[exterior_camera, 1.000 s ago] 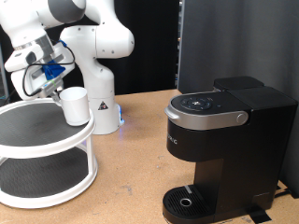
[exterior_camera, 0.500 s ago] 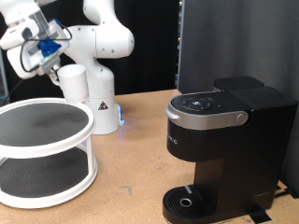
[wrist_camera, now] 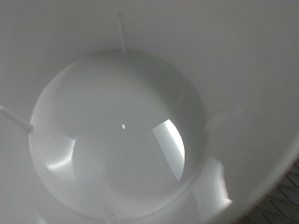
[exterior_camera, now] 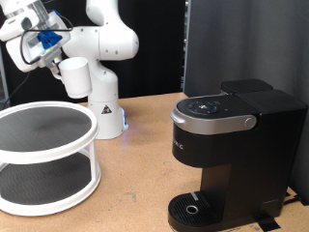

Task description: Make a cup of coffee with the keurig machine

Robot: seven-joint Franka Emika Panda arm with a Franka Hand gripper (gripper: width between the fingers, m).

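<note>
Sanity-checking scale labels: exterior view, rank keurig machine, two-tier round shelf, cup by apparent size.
1. keurig machine and two-tier round shelf: look similar, and the shelf is cropped at the edge, so unranked.
2. cup, clearly smallest, lifted above the shelf at the gripper.

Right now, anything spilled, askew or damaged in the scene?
Nothing stands out. The cup is in the air at the pincer, above the round two-tier shelf; its inside looks clean and dry. The keurig machine stands upright, lid closed.
</note>
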